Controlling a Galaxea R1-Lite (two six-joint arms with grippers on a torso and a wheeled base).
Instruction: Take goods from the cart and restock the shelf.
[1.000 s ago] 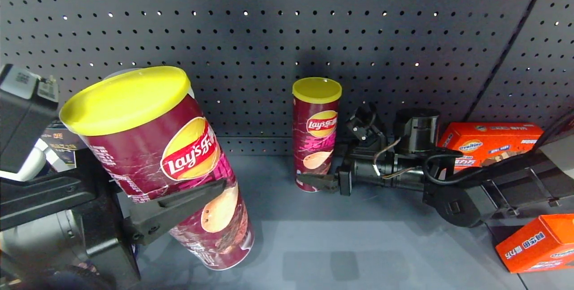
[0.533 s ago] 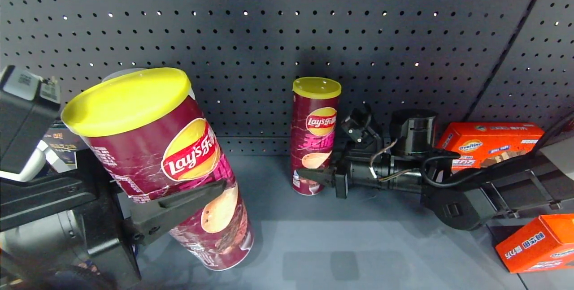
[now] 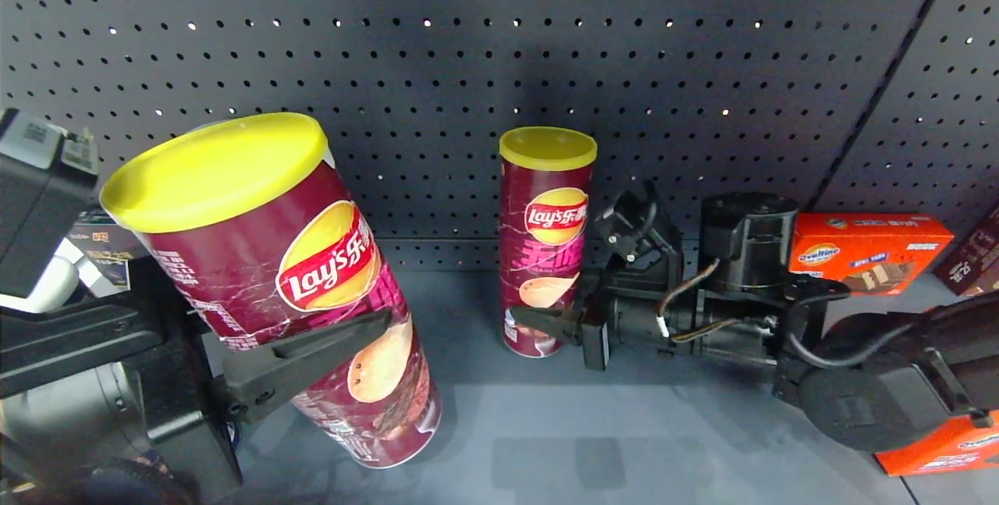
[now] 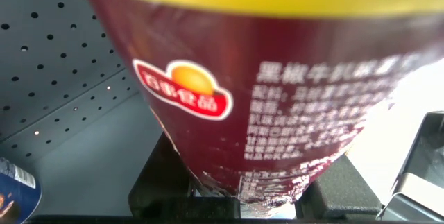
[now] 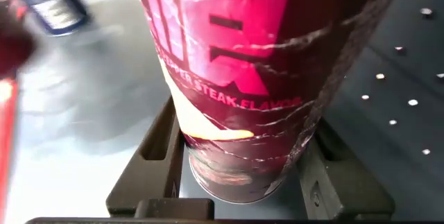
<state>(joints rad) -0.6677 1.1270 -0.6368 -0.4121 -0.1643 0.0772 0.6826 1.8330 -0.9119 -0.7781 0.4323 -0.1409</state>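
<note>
Two maroon chips cans with yellow lids are in view. The near chips can (image 3: 289,286) leans tilted at the left over the shelf floor, with my left gripper (image 3: 343,333) shut on its lower body. The left wrist view has this can (image 4: 263,113) between the left gripper (image 4: 257,189) fingers. The far chips can (image 3: 546,240) stands upright close to the pegboard back. My right gripper (image 3: 538,314) is shut on it near its base. In the right wrist view this can (image 5: 243,78) fills the gap of the right gripper (image 5: 239,175).
A dark pegboard wall (image 3: 468,37) backs the grey shelf floor (image 3: 546,427). An orange box (image 3: 866,251) stands at the back right, another orange box (image 3: 936,442) lies at the front right. A dark box (image 3: 975,263) is at the far right. A blue package (image 3: 101,247) sits behind the left arm.
My right gripper has drawn the far can slightly forward and left from the pegboard, and the right arm has shifted, uncovering more of the back orange box. The left can has barely moved.
</note>
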